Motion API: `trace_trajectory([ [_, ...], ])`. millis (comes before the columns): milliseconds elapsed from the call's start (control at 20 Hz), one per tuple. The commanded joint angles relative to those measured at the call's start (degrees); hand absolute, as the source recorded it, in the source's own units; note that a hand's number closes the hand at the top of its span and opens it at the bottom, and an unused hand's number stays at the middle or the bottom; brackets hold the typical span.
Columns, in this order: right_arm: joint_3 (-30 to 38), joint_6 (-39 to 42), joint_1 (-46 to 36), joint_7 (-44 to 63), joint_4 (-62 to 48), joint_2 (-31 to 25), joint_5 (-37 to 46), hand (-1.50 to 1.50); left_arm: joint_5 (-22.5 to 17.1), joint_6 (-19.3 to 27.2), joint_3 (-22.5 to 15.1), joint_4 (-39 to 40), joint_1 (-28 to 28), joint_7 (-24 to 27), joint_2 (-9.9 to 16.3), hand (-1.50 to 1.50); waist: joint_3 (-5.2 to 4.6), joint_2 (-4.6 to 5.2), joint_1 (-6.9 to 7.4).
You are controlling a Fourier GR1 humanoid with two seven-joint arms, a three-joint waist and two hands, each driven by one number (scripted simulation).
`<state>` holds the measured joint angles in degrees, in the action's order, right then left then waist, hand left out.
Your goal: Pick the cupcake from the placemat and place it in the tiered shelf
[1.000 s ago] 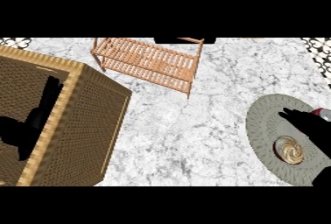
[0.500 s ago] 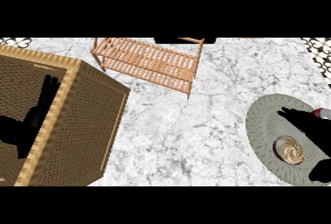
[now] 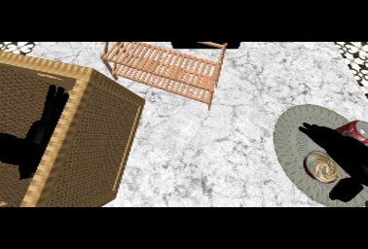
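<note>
Cupcake (image 3: 322, 166) sits on the round grey placemat (image 3: 291, 146) at the table's (image 3: 215, 146) right, with the right hand (image 3: 338, 151) over it, fingers (image 3: 310, 130) straight and open, thumb just beside the cake, nothing held yet. The step in hand looks like the reach before the grasp; next the fingers must curl round the cupcake, mind the red can (image 3: 352, 130) just behind, and carry it to the wooden shelf (image 3: 169, 70) well apart at the top. Left hand (image 3: 39, 136) rests open inside the wicker box (image 3: 93, 146).

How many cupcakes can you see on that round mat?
1. The cupcake sits on the grey placemat at the right, beside the right hand. That hand covers part of the mat, so another could be hidden beneath it.
</note>
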<state>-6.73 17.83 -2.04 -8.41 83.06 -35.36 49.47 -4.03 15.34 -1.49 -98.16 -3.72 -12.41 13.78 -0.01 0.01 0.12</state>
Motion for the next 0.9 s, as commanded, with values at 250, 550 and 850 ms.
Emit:
trace_trajectory([
  [250,-2.33,0.55,-3.67,-0.59,-9.41,5.83,6.52,1.5,2.04,-1.8,-0.21,1.45,0.08,3.75,-1.94,0.0,0.01,0.04,0.15],
  [550,-2.21,-8.44,-5.15,-9.18,-13.62,3.78,12.03,1.5,-0.46,-4.45,3.5,2.95,-2.3,3.76,0.38,0.0,0.01,0.03,0.09],
  [850,-5.39,-4.93,-7.39,21.57,-7.01,26.66,15.19,1.5,0.85,-2.31,0.24,0.94,-1.81,0.45,-0.5,0.0,-0.27,-0.24,1.46],
])
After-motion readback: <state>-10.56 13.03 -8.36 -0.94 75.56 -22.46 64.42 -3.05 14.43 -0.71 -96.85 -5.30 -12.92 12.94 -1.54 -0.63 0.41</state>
